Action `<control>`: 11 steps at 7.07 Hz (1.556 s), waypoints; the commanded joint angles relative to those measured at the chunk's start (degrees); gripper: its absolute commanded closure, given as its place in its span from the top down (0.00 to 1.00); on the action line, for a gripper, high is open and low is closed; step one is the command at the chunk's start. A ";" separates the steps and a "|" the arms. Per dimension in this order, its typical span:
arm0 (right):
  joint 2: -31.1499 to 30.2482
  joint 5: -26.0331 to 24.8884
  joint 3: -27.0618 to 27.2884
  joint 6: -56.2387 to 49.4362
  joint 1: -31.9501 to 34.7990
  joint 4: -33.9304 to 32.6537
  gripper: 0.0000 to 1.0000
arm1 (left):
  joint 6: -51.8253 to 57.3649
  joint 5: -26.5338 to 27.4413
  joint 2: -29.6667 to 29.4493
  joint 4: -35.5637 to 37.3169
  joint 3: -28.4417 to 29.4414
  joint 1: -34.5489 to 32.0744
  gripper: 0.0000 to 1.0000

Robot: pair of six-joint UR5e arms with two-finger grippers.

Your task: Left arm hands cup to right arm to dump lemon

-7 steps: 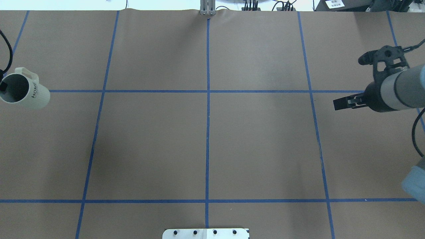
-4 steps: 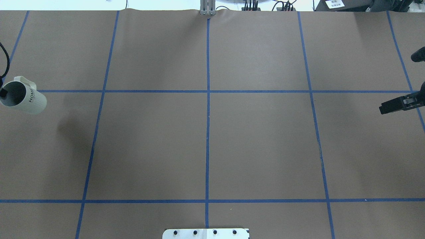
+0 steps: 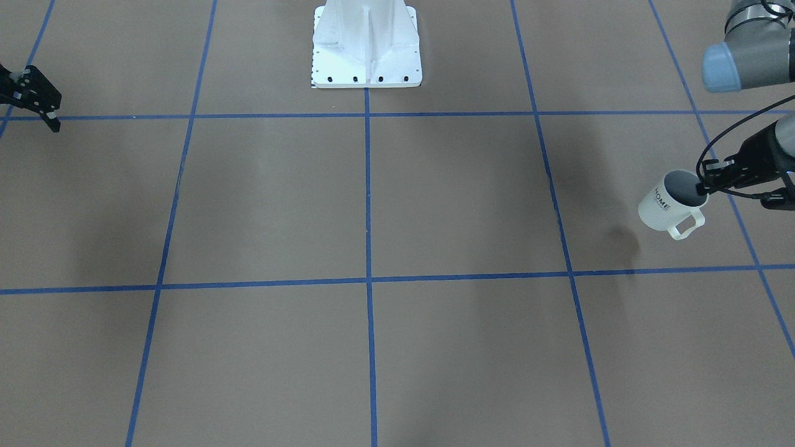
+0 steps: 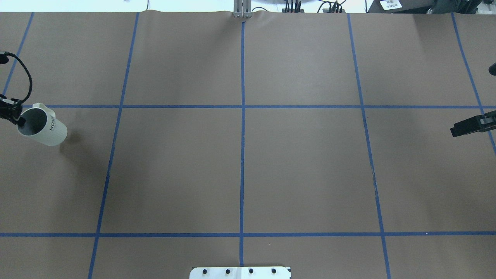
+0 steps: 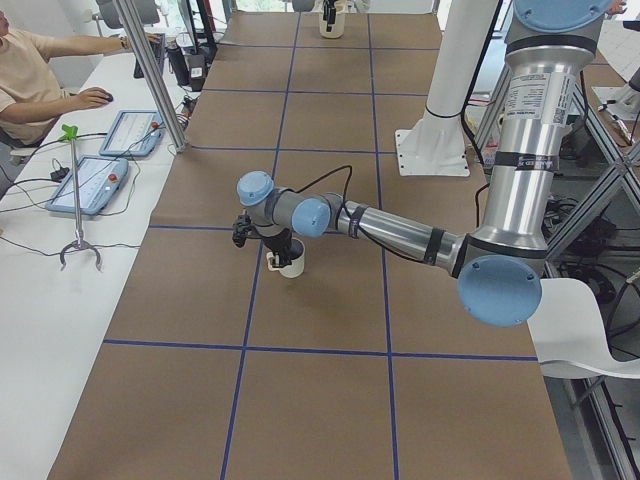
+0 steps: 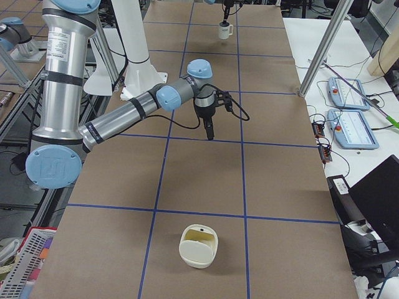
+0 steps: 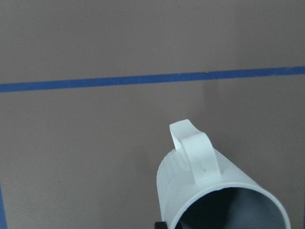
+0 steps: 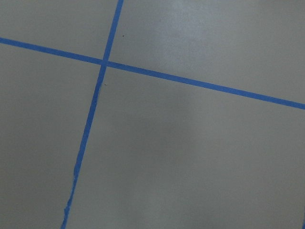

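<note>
The task appears to be in its early part. The left gripper (image 4: 20, 122) is clamped on the rim of the cup (image 4: 48, 131). The cup hangs a little above the table (image 4: 240, 174) at 9 o'clock in the overhead view, mouth roughly upward (its shadow lies apart from it). The right gripper (image 4: 454, 130) is at 3 o'clock, well apart, its fingers wide open on nothing. The lemon shows in no view. The hand-over and the dumping are both not yet done.
</note>
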 commanded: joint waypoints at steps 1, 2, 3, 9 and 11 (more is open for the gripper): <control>-0.77 0.02 -0.07 -0.10 0.11 -0.08 1.00 | 0.01 -0.09 0.44 -0.24 -0.90 0.87 0.99; -1.29 0.02 0.02 -0.19 0.89 -0.08 1.00 | 0.01 -0.09 0.80 -0.07 -3.43 0.78 1.00; -2.26 0.19 0.02 -0.45 2.20 -0.08 1.00 | 1.06 0.35 1.50 -0.15 -7.46 -1.22 1.00; -9.02 10.02 -9.98 -26.51 21.61 -1.04 1.00 | 22.51 0.17 7.92 0.55 -1.62 -21.96 1.00; -9.56 10.57 -11.41 -26.73 22.25 -0.61 1.00 | 21.81 0.35 8.18 4.22 -4.40 -22.07 1.00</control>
